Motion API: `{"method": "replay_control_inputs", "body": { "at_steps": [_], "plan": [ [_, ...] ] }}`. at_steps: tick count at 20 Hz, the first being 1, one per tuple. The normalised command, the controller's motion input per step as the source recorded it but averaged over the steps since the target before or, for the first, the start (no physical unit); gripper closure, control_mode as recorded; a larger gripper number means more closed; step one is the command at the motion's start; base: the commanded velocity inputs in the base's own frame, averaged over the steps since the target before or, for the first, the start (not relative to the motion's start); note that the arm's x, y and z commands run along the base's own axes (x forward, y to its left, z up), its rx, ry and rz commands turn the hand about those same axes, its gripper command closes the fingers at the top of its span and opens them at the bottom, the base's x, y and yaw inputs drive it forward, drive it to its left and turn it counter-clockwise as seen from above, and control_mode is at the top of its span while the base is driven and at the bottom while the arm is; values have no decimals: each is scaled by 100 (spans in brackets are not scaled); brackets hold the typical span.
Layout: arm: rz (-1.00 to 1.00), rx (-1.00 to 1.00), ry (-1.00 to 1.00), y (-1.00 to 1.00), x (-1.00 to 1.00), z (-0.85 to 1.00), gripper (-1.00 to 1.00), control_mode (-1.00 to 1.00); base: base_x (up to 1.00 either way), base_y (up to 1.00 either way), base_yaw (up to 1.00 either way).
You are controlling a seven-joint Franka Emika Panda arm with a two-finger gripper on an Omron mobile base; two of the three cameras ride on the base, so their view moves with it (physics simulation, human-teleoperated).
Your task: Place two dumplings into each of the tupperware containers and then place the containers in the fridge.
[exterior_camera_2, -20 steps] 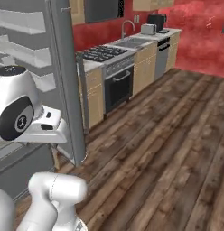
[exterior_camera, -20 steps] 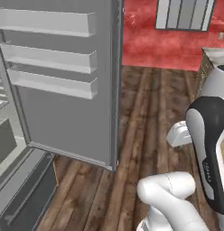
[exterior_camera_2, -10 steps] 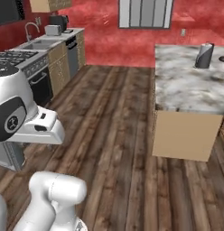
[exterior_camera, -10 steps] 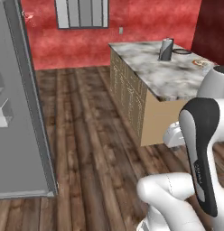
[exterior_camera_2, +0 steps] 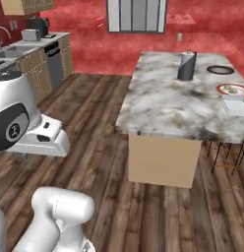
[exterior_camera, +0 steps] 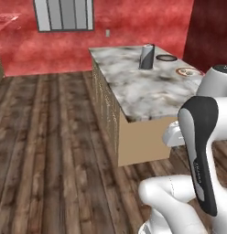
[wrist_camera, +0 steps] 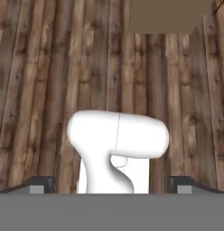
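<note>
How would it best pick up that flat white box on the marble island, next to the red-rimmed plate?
Probably from straight above, pinching one side wall at its rim. The white box is shallow, open-topped and lies flat on the island, so only its thin walls offer a hold. The wall facing away from the red-rimmed plate looks freest.

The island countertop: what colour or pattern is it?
The island countertop is white-and-grey mottled marble, with a plain tan base below; it shows best in the right base view.
</note>
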Motion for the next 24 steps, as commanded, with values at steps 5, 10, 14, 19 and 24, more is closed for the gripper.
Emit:
{"method": "replay_control_inputs", "body": {
  "at_steps": [5,10,14,19,24],
  "plan": [
    [0,0,0,0,0,0,-100,100,0,-100,0],
    [0,0,0,0,0,0,-100,100,0,-100,0],
    [0,0,0,0,0,0,-100,100,0,-100,0],
    [0,0,0,0,0,0,-100,100,3,-100,0],
    [0,0,0,0,0,0,-100,100,21,-100,0]
  ]
}}
